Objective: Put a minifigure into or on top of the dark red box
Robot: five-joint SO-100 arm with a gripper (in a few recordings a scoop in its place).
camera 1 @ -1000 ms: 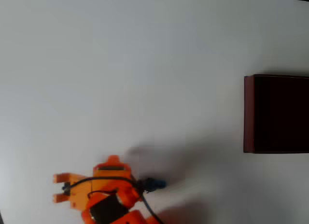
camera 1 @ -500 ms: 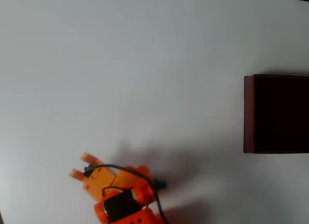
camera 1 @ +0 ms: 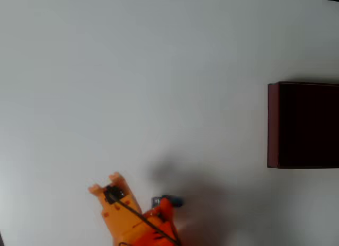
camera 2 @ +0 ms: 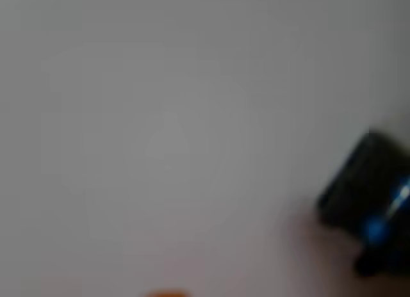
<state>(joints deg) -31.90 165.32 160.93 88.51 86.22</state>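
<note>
Your gripper (camera 1: 104,184) sits near the bottom edge of the table (camera 1: 159,71), left of centre in the overhead view, its two orange fingertips standing apart with nothing visible between them; they are part open. Over the last second the arm has swung round: the fingertips pointed toward the left edge, and now they point up and left, with the wrist pulled back toward the bottom edge. The minifigure (camera 1: 168,202), a small blue shape, lies on the table just beside the arm's right flank, behind the fingers rather than between them, and it has not shifted. So the turn has not brought you onto it, and the grasp is not yet made. The dark red box (camera 1: 273,124) stands at the right edge, well apart from both. The wrist view is too blurred to help.
</note>
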